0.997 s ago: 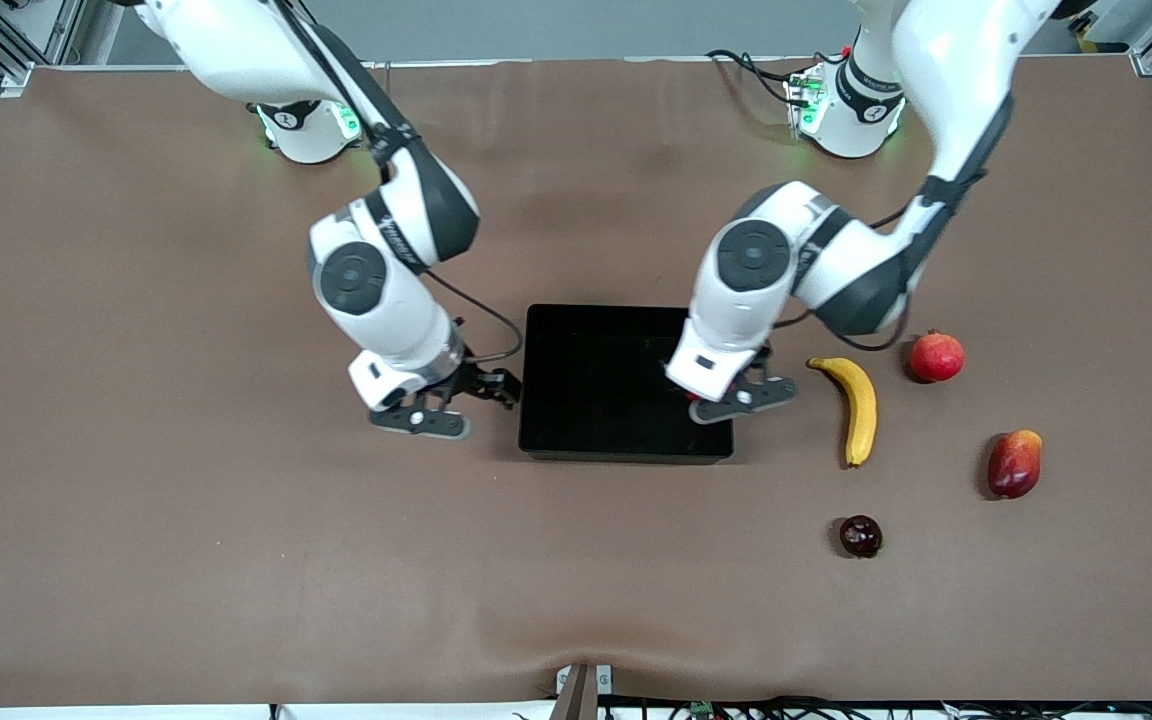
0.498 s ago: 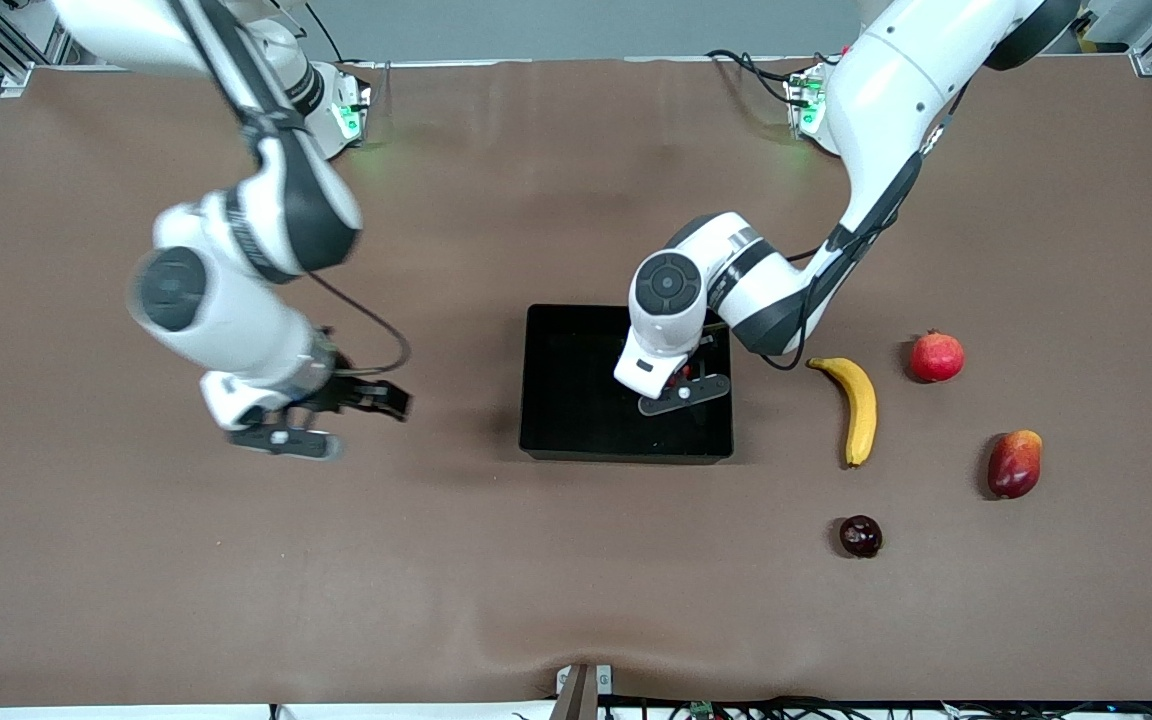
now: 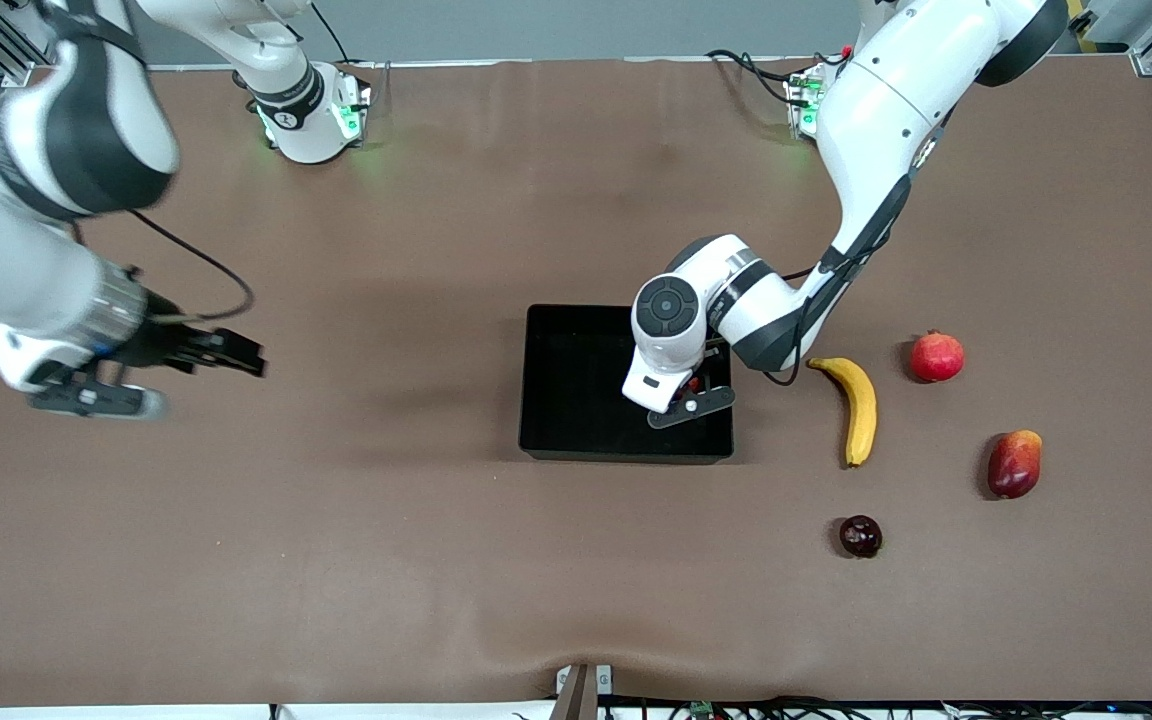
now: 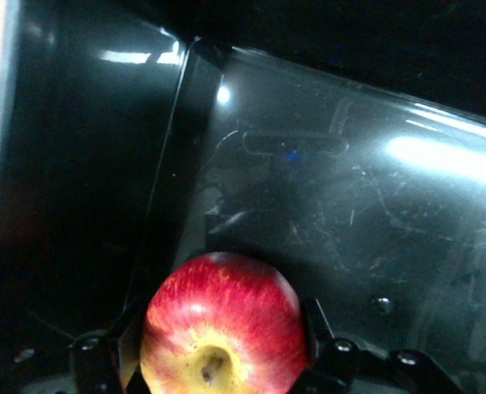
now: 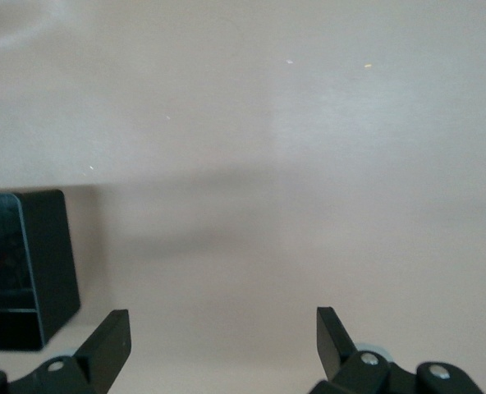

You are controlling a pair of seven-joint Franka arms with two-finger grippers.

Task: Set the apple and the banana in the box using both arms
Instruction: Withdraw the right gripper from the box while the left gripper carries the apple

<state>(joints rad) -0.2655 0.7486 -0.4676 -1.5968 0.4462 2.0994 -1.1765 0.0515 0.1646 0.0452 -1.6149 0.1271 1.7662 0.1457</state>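
Left gripper (image 3: 693, 397) clamped on apple (image 4: 224, 325), low inside black box (image 3: 576, 440). Right gripper (image 5: 222, 341) spread wide, empty, over bare table (image 3: 336, 560) toward right arm's end. Banana (image 3: 858, 408) on table beside box.

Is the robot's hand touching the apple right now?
Touching. The left wrist view shows the left gripper with its fingers pressed against both sides of the apple, over the box.
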